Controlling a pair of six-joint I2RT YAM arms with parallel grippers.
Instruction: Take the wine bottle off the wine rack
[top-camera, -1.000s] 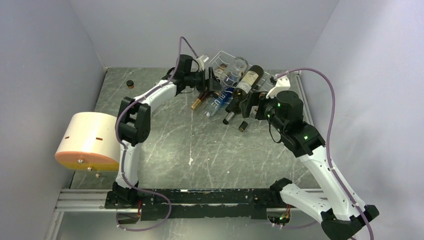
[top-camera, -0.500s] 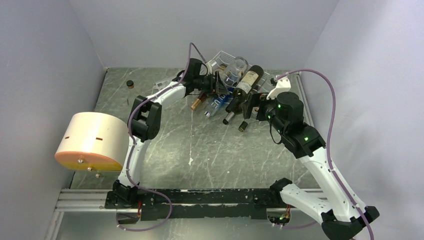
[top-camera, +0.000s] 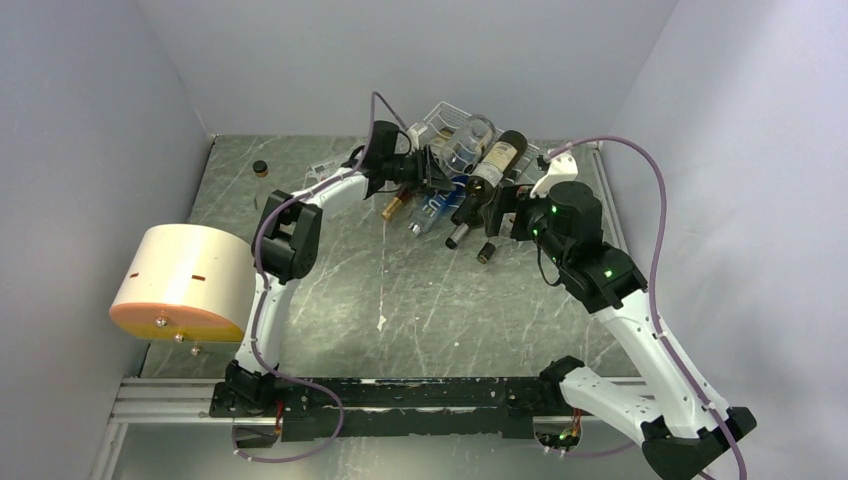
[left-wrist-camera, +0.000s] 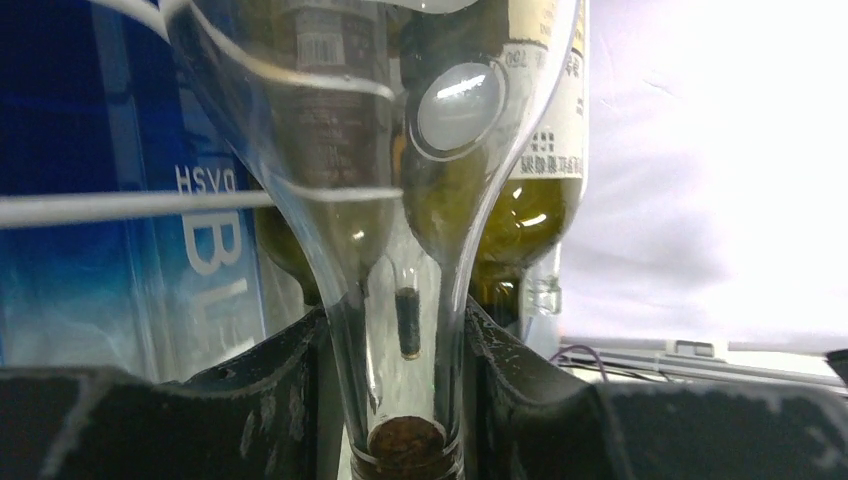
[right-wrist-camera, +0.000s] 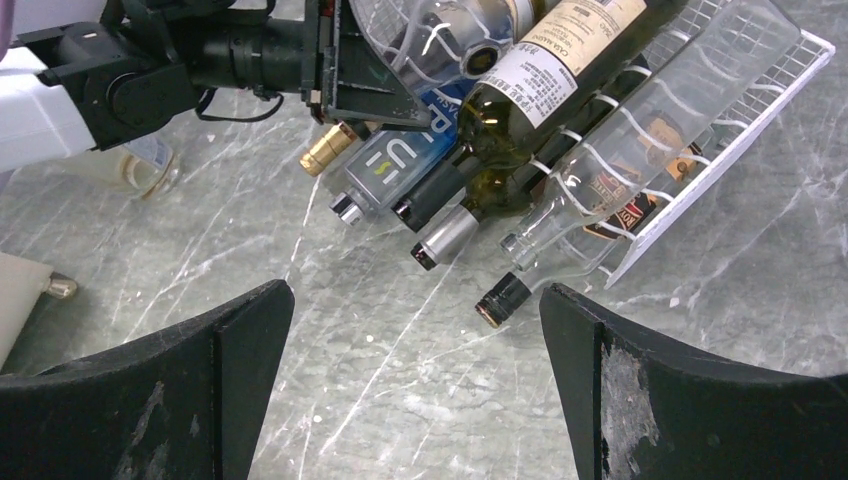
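The white wire wine rack (top-camera: 441, 111) stands tilted at the back of the table, and several bottles lie in it with their necks toward me. A clear glass wine bottle (top-camera: 473, 134) lies on top of the others. My left gripper (left-wrist-camera: 400, 405) is shut on its neck (left-wrist-camera: 402, 330). The black fingers (left-wrist-camera: 262, 400) press both sides just above the cork. In the right wrist view the same clear wine bottle (right-wrist-camera: 440, 40) shows in the left gripper (right-wrist-camera: 350, 70). My right gripper (right-wrist-camera: 415, 380) hangs open over bare table just short of the bottle mouths, with nothing in it.
Other bottles lie in the wine rack (right-wrist-camera: 722, 150): a blue one (right-wrist-camera: 392, 165), a green one with a cream label (right-wrist-camera: 540, 80), a clear one with a black cap (right-wrist-camera: 620, 170) and a gold-capped one (right-wrist-camera: 325, 150). A cream cylinder (top-camera: 185, 280) sits at the left.
My left arm has reached right toward the rack and its gripper has closed on the clear bottle's neck. The right arm has barely moved.
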